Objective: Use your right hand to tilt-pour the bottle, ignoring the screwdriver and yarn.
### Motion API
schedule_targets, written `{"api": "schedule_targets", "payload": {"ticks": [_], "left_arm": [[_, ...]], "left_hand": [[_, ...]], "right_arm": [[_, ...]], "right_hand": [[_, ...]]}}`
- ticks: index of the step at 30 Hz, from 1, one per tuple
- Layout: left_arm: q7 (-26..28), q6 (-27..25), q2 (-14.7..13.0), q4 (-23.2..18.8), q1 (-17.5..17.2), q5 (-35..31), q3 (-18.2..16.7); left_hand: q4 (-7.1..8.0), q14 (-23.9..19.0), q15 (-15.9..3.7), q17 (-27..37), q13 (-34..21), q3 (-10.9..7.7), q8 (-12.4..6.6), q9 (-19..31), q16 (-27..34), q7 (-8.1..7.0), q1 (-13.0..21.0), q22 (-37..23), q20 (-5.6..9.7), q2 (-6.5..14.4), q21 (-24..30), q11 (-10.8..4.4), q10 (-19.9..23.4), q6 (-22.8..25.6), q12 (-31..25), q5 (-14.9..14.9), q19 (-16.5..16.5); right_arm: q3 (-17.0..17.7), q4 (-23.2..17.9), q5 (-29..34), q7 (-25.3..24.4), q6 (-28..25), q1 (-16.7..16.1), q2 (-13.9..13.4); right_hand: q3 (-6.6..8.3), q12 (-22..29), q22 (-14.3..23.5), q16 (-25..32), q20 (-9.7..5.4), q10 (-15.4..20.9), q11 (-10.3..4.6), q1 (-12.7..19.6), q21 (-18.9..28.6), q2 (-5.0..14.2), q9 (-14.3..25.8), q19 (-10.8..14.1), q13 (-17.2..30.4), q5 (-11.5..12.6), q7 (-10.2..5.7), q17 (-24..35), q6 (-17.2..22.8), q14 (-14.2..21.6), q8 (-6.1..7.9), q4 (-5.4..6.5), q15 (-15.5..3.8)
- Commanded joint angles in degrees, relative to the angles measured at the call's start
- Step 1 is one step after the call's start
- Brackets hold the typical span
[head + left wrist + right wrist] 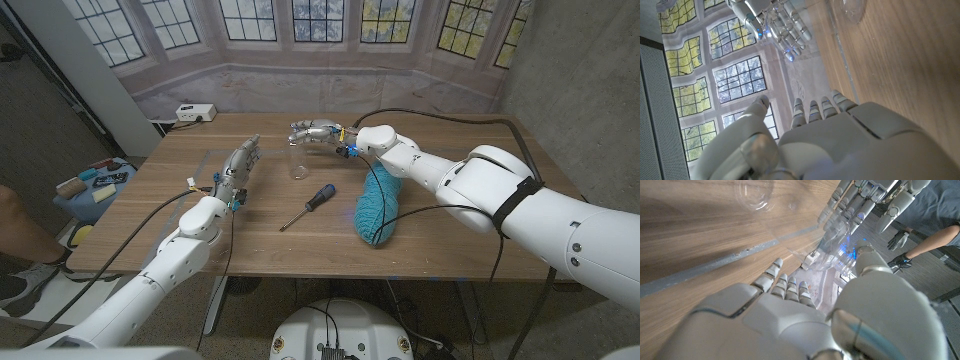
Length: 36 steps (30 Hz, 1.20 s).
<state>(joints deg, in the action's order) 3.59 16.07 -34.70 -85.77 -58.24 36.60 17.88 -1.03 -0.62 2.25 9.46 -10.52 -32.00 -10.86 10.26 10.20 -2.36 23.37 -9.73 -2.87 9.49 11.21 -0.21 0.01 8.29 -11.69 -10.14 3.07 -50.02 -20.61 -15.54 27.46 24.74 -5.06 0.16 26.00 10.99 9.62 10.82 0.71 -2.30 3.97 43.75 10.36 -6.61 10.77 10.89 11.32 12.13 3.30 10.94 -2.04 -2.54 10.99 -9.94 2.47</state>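
Observation:
My right hand [322, 132] is raised over the far middle of the table and grips a clear bottle [303, 131] that lies tilted nearly level, its end pointing to the robot's left. Just below it a clear cup [297, 164] stands on the table. In the right wrist view the see-through bottle [827, 255] sits between the fingers and thumb of that hand [790, 315], with the cup [756, 192] beyond. My left hand [238, 170] stands on its edge left of the cup, fingers straight and apart, holding nothing. From the left wrist I see the right hand [785, 25] and the cup [852, 9].
A blue-handled screwdriver [311, 204] lies in the table's middle, and a teal yarn skein [378, 205] lies under my right forearm. A white box [194, 112] sits at the back left corner. A person's gloved hand [900, 240] shows off the table.

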Motion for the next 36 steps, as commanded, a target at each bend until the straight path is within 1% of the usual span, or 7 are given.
{"api": "schedule_targets", "payload": {"ticks": [1,8,18,36], "left_arm": [[-0.4,-0.4,-0.2,0.2,0.8,-0.2,0.2],[-0.2,-0.6,-0.5,-0.3,0.6,-0.4,0.1],[-0.1,-0.5,-0.6,-0.9,0.2,-0.5,0.1],[0.9,-1.7,-1.4,-2.9,-0.9,-0.8,0.0]], "left_hand": [[-0.55,-0.2,0.26,0.1,-0.1,-0.2,-0.11,0.2,-0.1,0.1,0.7,-0.3,0.08,0.0,-0.1,0.15,0.5,0.6,-0.1,-0.1,0.0],[-0.65,-0.2,0.22,0.1,-0.1,-0.25,-0.07,0.2,-0.1,-0.01,0.7,-0.3,0.06,0.0,-0.1,0.13,0.5,0.6,-0.1,-0.1,-0.1],[-0.79,-0.3,0.2,0.1,-0.1,-0.32,-0.04,0.2,-0.1,-0.04,0.7,-0.3,0.05,0.0,-0.1,0.11,0.5,0.7,-0.1,-0.1,-0.1],[-0.99,-0.4,0.32,0.1,-0.2,-0.45,-0.27,0.3,-0.1,0.12,0.6,-0.3,0.1,0.0,-0.1,0.16,0.6,1.6,-0.1,-0.1,-0.1]], "right_arm": [[0.4,-0.1,-0.9,2.1,2.8,-0.6,-1.1],[1.6,-0.2,-1.5,5.2,6.9,-1.8,-1.8],[2.9,-0.4,-1.6,7.2,9.7,-2.7,-1.8],[2.6,-0.1,-0.9,4.1,7.3,-3.5,-0.9]], "right_hand": [[0.24,0.1,0.1,0.2,0.09,-0.6,0.22,0.7,0.3,0.15,0.1,-0.4,0.3,-0.1,0.0,0.1,-0.5,-0.4,0.02,0.33,0.01],[0.16,0.0,0.1,0.1,0.07,-0.8,0.31,0.7,0.3,0.05,0.1,-0.4,0.3,-0.2,-0.05,0.1,-0.7,-0.6,-0.04,0.41,0.09],[0.02,0.1,0.1,0.2,0.16,-0.9,0.39,0.6,0.3,0.0,0.1,-0.5,0.3,-0.2,-0.05,0.1,-0.8,-0.7,-0.06,0.58,0.13],[-0.12,0.1,0.1,0.2,0.17,-1.2,0.23,0.6,0.3,-0.03,0.1,-0.7,0.3,-0.2,-0.17,0.1,-1.1,-0.9,-0.08,0.72,0.13]]}}
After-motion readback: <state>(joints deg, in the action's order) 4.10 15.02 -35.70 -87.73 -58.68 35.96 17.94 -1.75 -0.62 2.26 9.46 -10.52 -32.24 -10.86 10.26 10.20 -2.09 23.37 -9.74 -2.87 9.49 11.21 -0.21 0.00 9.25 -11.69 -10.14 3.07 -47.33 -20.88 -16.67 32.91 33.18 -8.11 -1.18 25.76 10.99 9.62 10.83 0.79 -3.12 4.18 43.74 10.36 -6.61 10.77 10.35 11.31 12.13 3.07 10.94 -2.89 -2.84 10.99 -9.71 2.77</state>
